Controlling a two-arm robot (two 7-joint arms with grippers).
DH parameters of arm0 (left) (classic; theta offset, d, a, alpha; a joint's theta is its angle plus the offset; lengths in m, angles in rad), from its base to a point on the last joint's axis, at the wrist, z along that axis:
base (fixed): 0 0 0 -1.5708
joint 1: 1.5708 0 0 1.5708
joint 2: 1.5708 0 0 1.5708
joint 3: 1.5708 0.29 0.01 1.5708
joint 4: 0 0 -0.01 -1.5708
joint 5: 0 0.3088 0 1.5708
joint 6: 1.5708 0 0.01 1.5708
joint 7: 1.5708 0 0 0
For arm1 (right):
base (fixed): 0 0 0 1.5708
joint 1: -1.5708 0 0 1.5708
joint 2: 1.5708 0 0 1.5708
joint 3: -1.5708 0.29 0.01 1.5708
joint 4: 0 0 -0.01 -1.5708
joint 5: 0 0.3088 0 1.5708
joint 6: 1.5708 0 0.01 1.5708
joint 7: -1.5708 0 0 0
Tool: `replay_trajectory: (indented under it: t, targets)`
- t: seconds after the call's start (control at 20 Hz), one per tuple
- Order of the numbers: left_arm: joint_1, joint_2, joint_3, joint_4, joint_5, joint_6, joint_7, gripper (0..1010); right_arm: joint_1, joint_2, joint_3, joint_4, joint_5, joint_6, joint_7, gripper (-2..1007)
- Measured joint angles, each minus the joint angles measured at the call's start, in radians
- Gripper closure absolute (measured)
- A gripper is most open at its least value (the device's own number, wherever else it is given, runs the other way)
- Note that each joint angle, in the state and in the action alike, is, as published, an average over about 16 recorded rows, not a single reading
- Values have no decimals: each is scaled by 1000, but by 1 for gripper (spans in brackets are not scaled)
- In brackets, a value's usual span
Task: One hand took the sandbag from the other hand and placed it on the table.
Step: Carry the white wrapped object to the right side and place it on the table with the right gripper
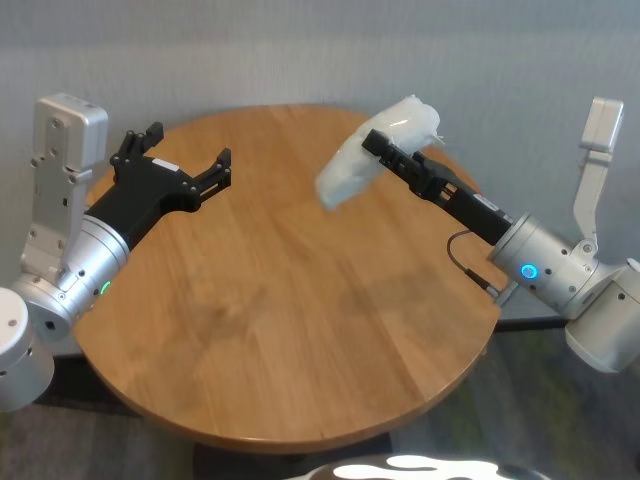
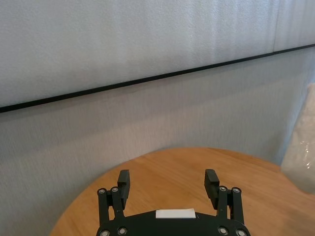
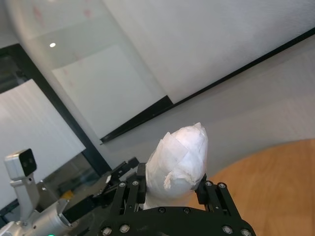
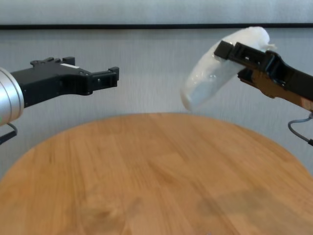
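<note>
White sandbag (image 1: pixel 365 155); light-brown plank-grained table (image 1: pixel 290 320); black right gripper (image 1: pixel 375 142) with blue ring; black left gripper (image 1: pixel 190 160) with green ring; grey wall (image 2: pixel 147 44) crossed by black stripe

the sandbag (image 1: pixel 362 160) is a small white elongated plastic-wrapped pouch, soft and lumpy, held in the air above the far right part of the table (image 1: pixel 290 330) and not touching it. the right gripper (image 1: pixel 378 144), black with a blue ring on its silver wrist, is clamped across the pouch. the pouch is tilted: one end hangs down toward the table's middle, the other end points up and away. the left gripper (image 1: pixel 188 160), black with a green ring on its wrist, hovers over the table's far left edge with fingers spread and nothing between them, well apart from the pouch. the table is round, light-brown wood with plank grain.
</note>
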Motion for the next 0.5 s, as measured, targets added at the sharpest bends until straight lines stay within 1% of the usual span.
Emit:
replay_trajectory:
  t: [0.5]
  targets:
    - [-1,2,2,0,-4,1,1,10,24,14,8,43,-70,7,-53,460]
